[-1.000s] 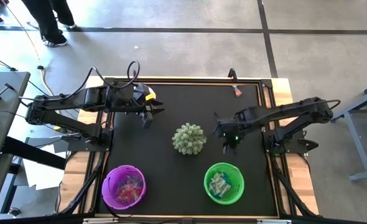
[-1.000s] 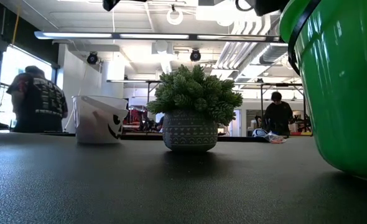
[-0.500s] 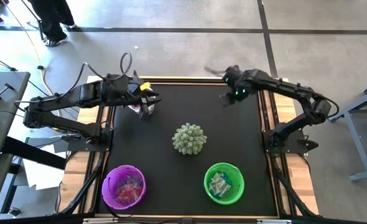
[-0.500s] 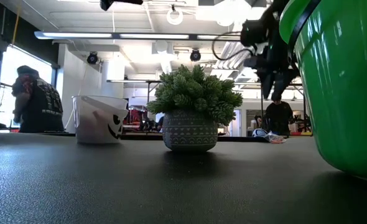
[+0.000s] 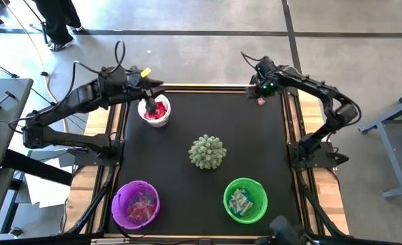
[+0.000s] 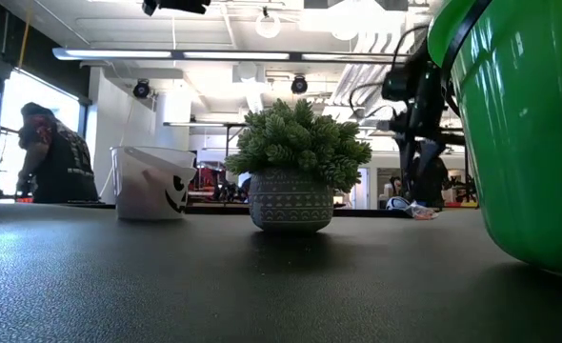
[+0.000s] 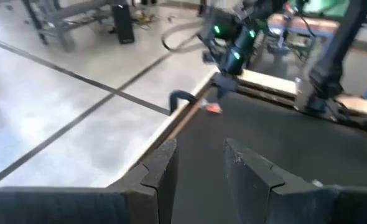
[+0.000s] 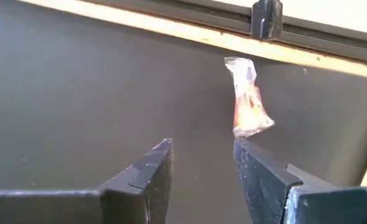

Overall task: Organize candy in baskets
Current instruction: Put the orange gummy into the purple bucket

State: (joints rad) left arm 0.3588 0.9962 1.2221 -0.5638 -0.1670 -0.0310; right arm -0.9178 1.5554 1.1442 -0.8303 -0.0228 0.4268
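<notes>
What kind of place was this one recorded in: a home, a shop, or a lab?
Most likely a robotics lab or workshop. The black table stands on a bare concrete floor with taped lines, exposed ceiling ducts run overhead in the low view, and a person stands among workbenches behind.

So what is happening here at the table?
A two-armed robot is sorting candy into baskets. The right gripper is open at the far right corner, just short of a clear-wrapped candy lying loose on the mat. The left gripper, open and empty, is beside the white basket, which holds red candy. The purple basket and green basket near the front hold candy too. A potted plant stands in the middle.
</notes>
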